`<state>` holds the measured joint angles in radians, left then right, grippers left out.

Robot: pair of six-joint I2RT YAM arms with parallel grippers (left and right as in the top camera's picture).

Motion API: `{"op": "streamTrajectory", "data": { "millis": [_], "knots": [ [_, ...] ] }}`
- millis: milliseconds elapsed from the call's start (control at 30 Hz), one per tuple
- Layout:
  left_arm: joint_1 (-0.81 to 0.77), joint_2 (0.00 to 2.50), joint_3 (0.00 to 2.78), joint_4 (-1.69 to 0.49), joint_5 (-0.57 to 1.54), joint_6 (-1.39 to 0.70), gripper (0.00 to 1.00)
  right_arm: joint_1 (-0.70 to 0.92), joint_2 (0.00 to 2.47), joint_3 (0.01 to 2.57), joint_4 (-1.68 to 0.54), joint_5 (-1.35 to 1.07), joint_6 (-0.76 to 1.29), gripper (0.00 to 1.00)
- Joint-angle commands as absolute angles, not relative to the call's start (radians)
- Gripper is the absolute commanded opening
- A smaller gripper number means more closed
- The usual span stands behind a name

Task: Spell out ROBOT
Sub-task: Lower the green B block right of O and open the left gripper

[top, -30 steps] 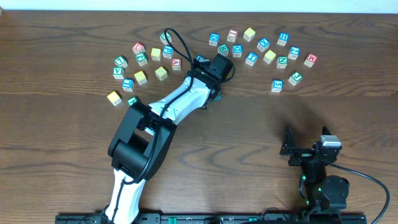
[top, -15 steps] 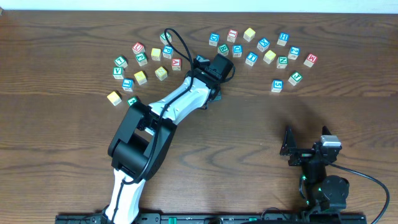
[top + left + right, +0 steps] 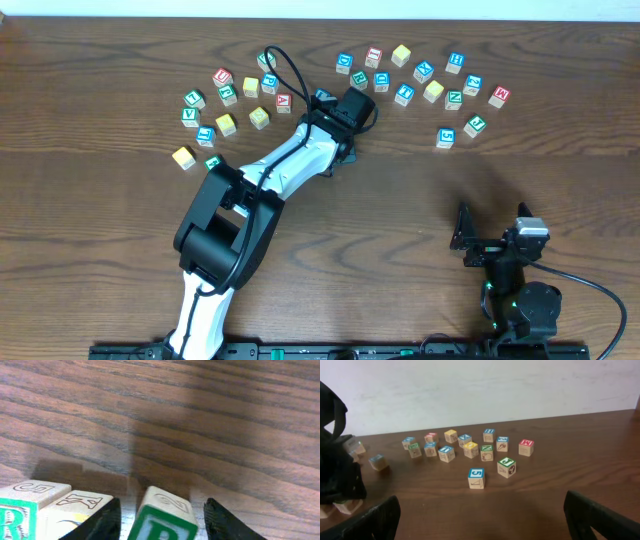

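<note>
In the left wrist cam, a cube with a green R (image 3: pixel 14 519) sits at the far left, with a cube marked K (image 3: pixel 75 510) just beside it. Next comes the left tool (image 3: pixel 162 506), spread partway around a green-lettered cube (image 3: pixel 159 527) that's sitting on the tabletop (image 3: pixel 210 425). There's a slim gap on both sides so it isn't pinching it, and the frame edge cuts the letter off. Over on the right, the right tool (image 3: pixel 481 500) is spread wide with nothing in it, well apart from the scattered cubes.

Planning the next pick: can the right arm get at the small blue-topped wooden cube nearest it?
Probably yes: the right gripper is open, bare tabletop leads to the blue-topped wooden cube, and the left arm sits aside.
</note>
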<state>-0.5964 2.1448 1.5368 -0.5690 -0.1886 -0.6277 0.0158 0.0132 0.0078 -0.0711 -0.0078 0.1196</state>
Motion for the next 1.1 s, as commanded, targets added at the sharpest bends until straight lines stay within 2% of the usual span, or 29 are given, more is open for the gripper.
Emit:
{"op": "streamTrajectory", "data": {
  "millis": [0,233,467,567,700,1067],
  "knots": [
    [-0.591,2.137,1.539,-0.572,-0.192,-0.626,0.55,0.006,0.011,0.006,-0.075,-0.007,0.107,0.99],
    [-0.591,2.132,1.54,-0.57,-0.192,-0.625,0.54,0.006,0.011,0.006,-0.075,-0.007,0.107,0.99],
    [-0.591,2.082,1.547,-0.57,-0.196,-0.569,0.48,0.006,0.011,0.006,-0.075,-0.007,0.107,0.99],
    [-0.591,2.049,1.547,-0.567,-0.197,-0.526,0.49,0.006,0.011,0.006,-0.075,-0.007,0.107,0.99],
    [-0.588,1.977,1.547,-0.584,-0.196,-0.484,0.54,0.006,0.011,0.006,-0.075,-0.007,0.107,0.99],
    [-0.517,1.713,1.547,-0.719,-0.196,-0.438,0.55,0.006,0.011,0.006,-0.075,-0.007,0.107,0.99]
  ]
}}
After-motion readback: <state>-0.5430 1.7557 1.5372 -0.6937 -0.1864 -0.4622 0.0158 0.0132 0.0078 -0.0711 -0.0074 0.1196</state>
